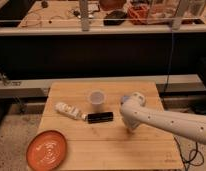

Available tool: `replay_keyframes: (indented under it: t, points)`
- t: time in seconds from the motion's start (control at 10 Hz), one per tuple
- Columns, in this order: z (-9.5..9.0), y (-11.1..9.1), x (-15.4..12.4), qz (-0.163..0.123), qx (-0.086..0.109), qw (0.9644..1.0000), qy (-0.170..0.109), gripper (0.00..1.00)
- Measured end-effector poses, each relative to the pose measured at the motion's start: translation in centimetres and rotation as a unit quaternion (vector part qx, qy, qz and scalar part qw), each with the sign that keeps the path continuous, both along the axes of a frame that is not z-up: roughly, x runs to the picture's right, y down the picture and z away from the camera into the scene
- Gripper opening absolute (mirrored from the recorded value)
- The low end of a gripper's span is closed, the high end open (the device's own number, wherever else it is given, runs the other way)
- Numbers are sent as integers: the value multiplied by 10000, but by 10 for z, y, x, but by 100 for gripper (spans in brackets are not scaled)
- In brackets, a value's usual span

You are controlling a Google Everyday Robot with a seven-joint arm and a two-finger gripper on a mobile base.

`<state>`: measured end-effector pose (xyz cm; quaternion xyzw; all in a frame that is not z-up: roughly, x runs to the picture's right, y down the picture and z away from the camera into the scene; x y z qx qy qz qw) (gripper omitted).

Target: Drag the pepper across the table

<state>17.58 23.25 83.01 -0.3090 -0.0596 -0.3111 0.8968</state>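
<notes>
My white arm (166,121) reaches in from the right over the wooden table (106,145). The gripper (129,126) points down at the table's middle right, just right of a dark oblong object (100,117) that lies flat. No pepper shows plainly; the arm's end hides the spot beneath it. The gripper stands apart from the dark object.
A clear cup (97,98) stands upright behind the dark object. A white bottle (69,110) lies on its side to the left. An orange plate (46,150) sits at the front left corner. A dark shelf unit stands behind the table.
</notes>
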Motion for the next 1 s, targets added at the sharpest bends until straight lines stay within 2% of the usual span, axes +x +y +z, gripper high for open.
replay_keyframes:
  t: [1.0]
  points:
    - [0,-2,-5,-108,-24,9999,-74,1]
